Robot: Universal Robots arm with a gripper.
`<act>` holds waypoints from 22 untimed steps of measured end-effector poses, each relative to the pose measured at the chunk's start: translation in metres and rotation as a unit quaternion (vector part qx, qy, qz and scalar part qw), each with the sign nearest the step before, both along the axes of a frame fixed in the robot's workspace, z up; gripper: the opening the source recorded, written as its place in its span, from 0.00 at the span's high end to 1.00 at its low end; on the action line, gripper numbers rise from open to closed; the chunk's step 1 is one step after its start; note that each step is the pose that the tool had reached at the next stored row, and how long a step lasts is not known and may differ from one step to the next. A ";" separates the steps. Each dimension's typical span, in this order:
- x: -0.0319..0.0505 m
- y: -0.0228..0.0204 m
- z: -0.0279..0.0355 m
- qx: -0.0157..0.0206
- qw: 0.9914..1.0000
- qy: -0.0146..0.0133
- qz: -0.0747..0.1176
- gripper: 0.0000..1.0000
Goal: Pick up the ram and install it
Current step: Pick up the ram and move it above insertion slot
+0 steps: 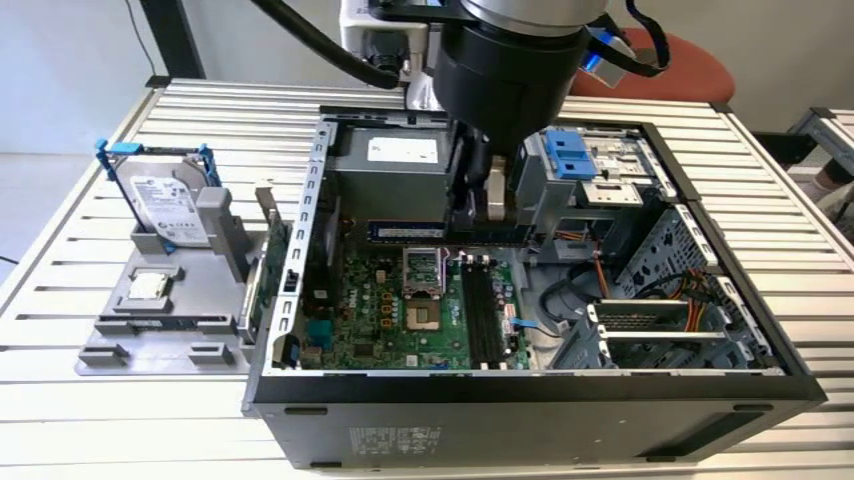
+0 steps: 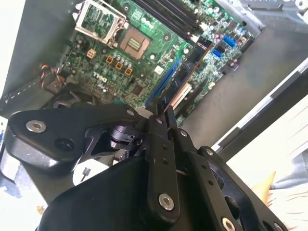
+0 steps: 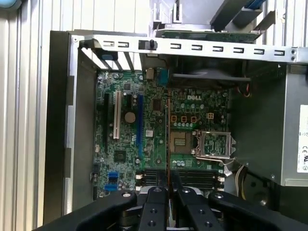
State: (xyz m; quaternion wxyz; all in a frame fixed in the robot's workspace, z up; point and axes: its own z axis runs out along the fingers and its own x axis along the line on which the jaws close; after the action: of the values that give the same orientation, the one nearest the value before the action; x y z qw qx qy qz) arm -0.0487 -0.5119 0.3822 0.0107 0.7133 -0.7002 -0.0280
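The jaws are squeezing narrow on the ram [image 3: 167, 139], which is clamped between the tips and sticking out toward the motherboard [image 3: 144, 120]. In the first wrist view it's showing edge-on as a thin line. In the second wrist view its flat side w/ dark chips and the contact edge is turning up.

In the exterior view the arm is reaching down into the open PC case [image 1: 534, 395] lying on its side on the slatted surface [image 1: 80, 400]. The ram is hanging over the far part of the board and looks clear of it, though I can't be sure.

Key relation: the black memory slots [image 1: 481, 310] are lying below the tips and nearer the camera, running toward it. The ram's long axis is running across the exterior view, left to right. So it's looking roughly crosswise to the slots (my read from the angles, not a clean sighting).
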 end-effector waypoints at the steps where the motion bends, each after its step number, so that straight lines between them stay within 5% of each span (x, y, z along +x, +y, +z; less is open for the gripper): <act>1: 0.0025 0.0000 0.0000 0.000 1.000 0.000 0.000 1.00; 22: 0.0447 0.0002 0.0000 -0.001 1.000 0.003 0.000 1.00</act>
State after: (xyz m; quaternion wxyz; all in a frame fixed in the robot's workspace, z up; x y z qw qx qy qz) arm -0.0040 -0.5117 0.3822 0.0130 0.7132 -0.7002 -0.0296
